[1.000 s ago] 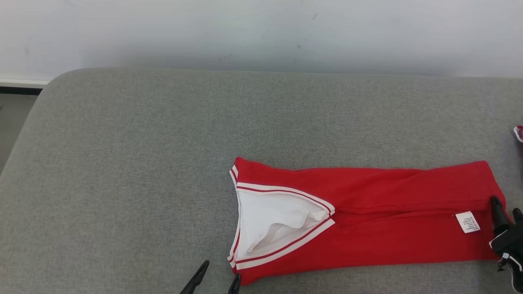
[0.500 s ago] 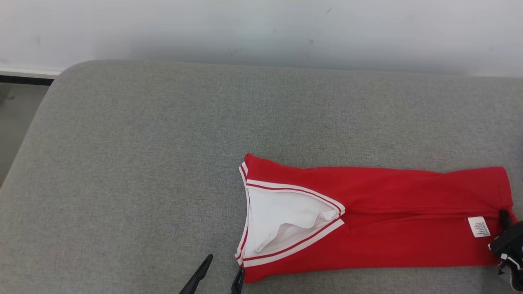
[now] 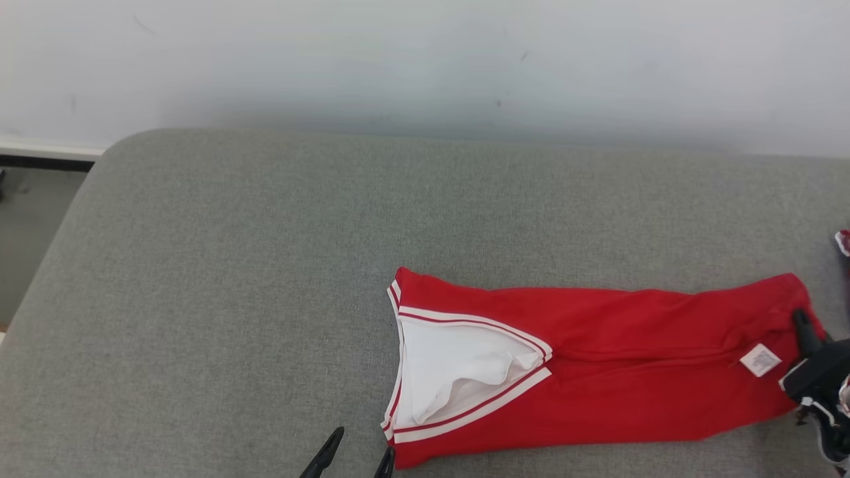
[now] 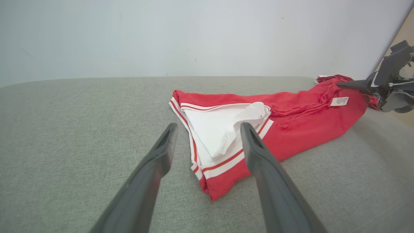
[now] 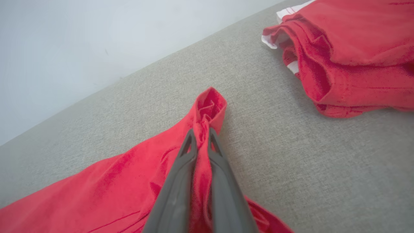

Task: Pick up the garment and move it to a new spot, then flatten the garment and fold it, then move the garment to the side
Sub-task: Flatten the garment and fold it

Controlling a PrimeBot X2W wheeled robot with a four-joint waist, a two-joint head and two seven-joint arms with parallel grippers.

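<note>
The garment [image 3: 597,372] is red with a white, red-striped V-neck trim. It lies folded into a long strip on the grey cushion [image 3: 265,265], neck to the left. My right gripper [image 5: 202,134] is shut on the garment's [image 5: 97,191] right hem, pinching a fold of cloth that bunches up between its fingers; in the head view this gripper [image 3: 802,325] sits at the garment's far right end beside a white label [image 3: 760,360]. My left gripper [image 4: 208,127] stands open just short of the neck corner of the garment [image 4: 291,126], nothing between its fingers, and its fingertips [image 3: 335,438] rise from the bottom edge.
A second red and white garment [image 5: 352,58] lies folded on the cushion to the right of the one I hold, its edge [image 3: 843,240] at the head view's right border. A pale wall [image 3: 425,60] backs the cushion. The cushion's left end [image 3: 80,199] drops off to the floor.
My right gripper has shut on the right hem, which now bunches and lifts slightly. The head camera has shifted, so the whole scene sits a little lower. The left gripper stays open.
</note>
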